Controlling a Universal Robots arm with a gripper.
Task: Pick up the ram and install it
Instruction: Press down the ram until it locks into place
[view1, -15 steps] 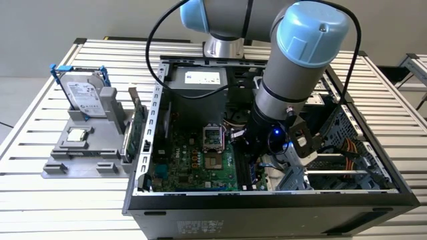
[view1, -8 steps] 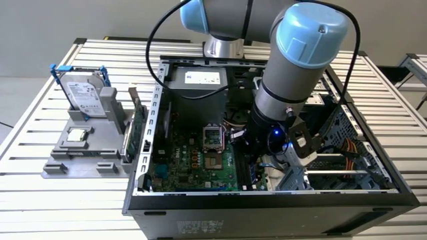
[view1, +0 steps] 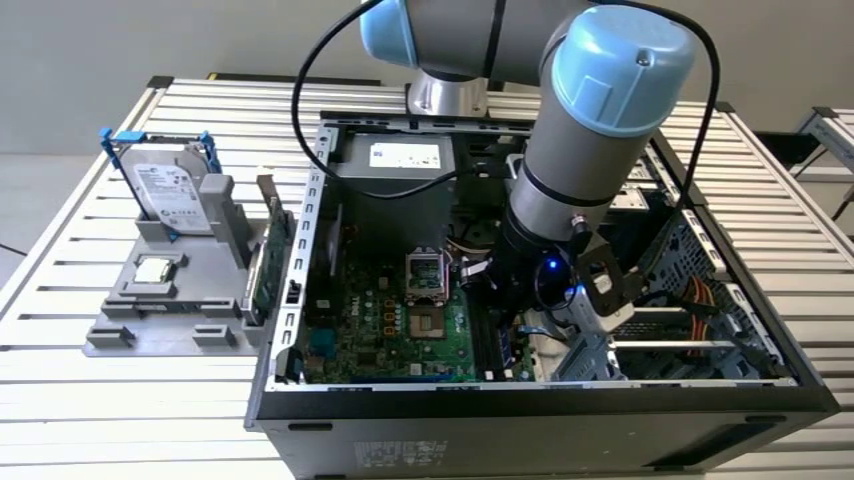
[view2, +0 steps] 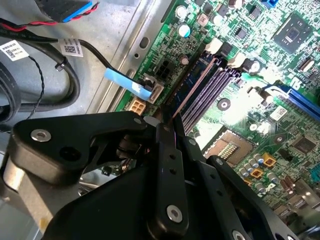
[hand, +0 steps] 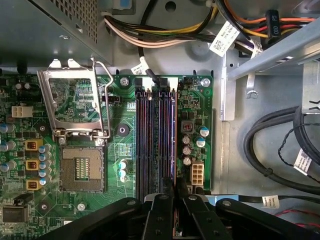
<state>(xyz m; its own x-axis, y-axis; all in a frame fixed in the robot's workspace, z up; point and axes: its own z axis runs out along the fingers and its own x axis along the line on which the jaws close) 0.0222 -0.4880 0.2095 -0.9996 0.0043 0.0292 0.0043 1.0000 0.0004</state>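
- Exterior view: one grey and pale-blue robot arm reaches down into an open black computer case (view1: 534, 400) lying on a slatted metal table (view1: 80, 400). Its black gripper (view1: 507, 305) hangs low over the green motherboard (view1: 387, 330), on the side towards the exterior view's right.
- Outside the case, on the exterior view's left, a grey holder tray (view1: 120, 335) carries one silver hard drive (view1: 171, 195), one small square silver processor chip (view1: 156, 268) and one upright green expansion card (view1: 276, 265).
- Second wrist view: the two black fingers (view2: 167, 165) are drawn narrow, almost together. A thin pale edge runs out from between their tips; I judge this to be the ram (view2: 195, 88), a long narrow circuit strip seen edge-on, pinched in the gripper and lined up with the outermost of the dark memory slots (view2: 210, 87).
- First wrist view: four long dark parallel slots lie side by side, and the fingertips sit over the end of the slot nearest the board's edge. Beside them is one empty square processor socket (hand: 82, 170) with its metal frame (hand: 75, 105) hinged open.
- Progress, as a judgement: the pick-up looks done, and seating is at hand. I cannot tell whether the strip is pressed home or the end latches are closed.
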